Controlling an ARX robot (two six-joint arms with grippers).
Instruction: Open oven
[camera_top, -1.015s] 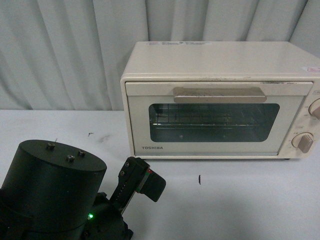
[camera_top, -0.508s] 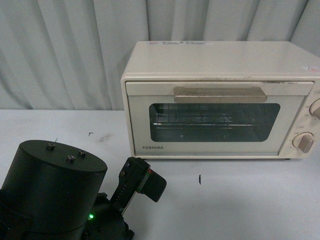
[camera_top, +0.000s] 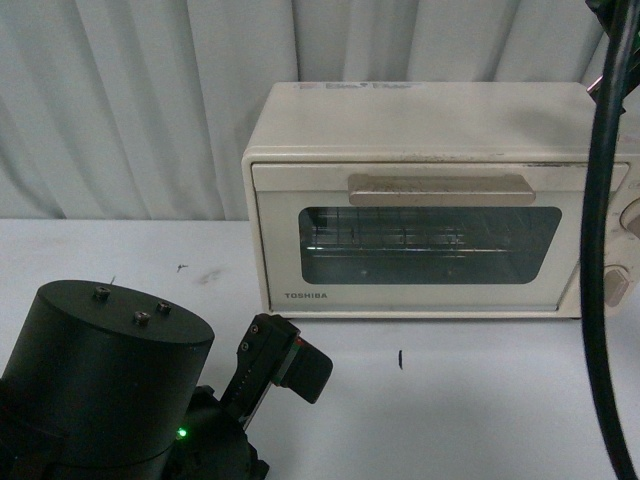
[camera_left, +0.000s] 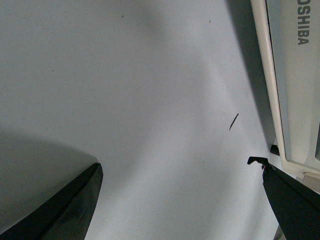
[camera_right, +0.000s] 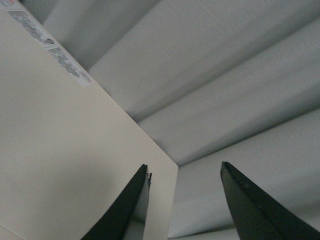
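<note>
The cream-white oven (camera_top: 430, 130) stands on the table against the curtain. Its glass door (camera_top: 425, 245) is shut, with the beige bar handle (camera_top: 438, 189) along its top. My left gripper (camera_left: 175, 165) is open just above the table, near the oven's lower front edge (camera_left: 280, 90), with nothing between its fingers (camera_left: 75, 205). My right gripper (camera_right: 185, 170) is open over the oven's top panel (camera_right: 60, 150), near that panel's edge, and holds nothing. In the front view only the right arm's black cable (camera_top: 598, 260) and part of its gripper show.
White table (camera_top: 480, 400) with a small dark mark (camera_top: 399, 358) in front of the oven. Grey curtain (camera_top: 130, 100) behind. The left arm's black wrist (camera_top: 100, 380) fills the lower left. The cable hangs across the two knobs (camera_top: 616, 287) at the oven's right.
The right arm's black cable has swung into the front view at the right, crossing in front of the oven's knobs. Oven door and left arm have not moved.
</note>
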